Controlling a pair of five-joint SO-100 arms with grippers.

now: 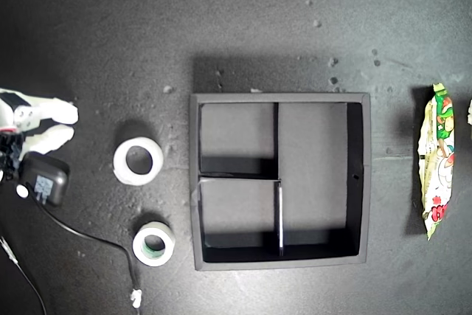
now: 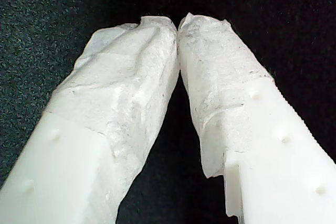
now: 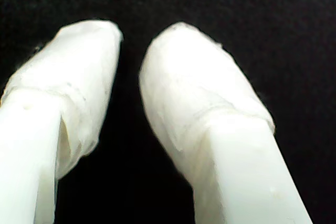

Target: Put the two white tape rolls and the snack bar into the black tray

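Honestly, nothing here should be heavy. My first gripper (image 2: 177, 24) has its taped tips touching with nothing between them; my second gripper (image 3: 128, 40) shows a narrow gap between its tips and holds nothing either. Both wrist views show only dark table past the fingers, so I cannot match either to the arm (image 1: 37, 127) at the exterior view's left edge, whose tips stand slightly parted. Nearest that arm lies the all-white tape roll (image 1: 138, 161), with the green-cored tape roll (image 1: 153, 244) just beyond it; both look light, stiff rings, best pinched across one wall with a finger through the hole. The black tray (image 1: 357, 182) sits past them with nothing in its compartments. Farthest off, beyond the tray, the snack bar (image 1: 436, 160) looks light, crinkly and slippery, so I judge a gentle mid-length grip safest.
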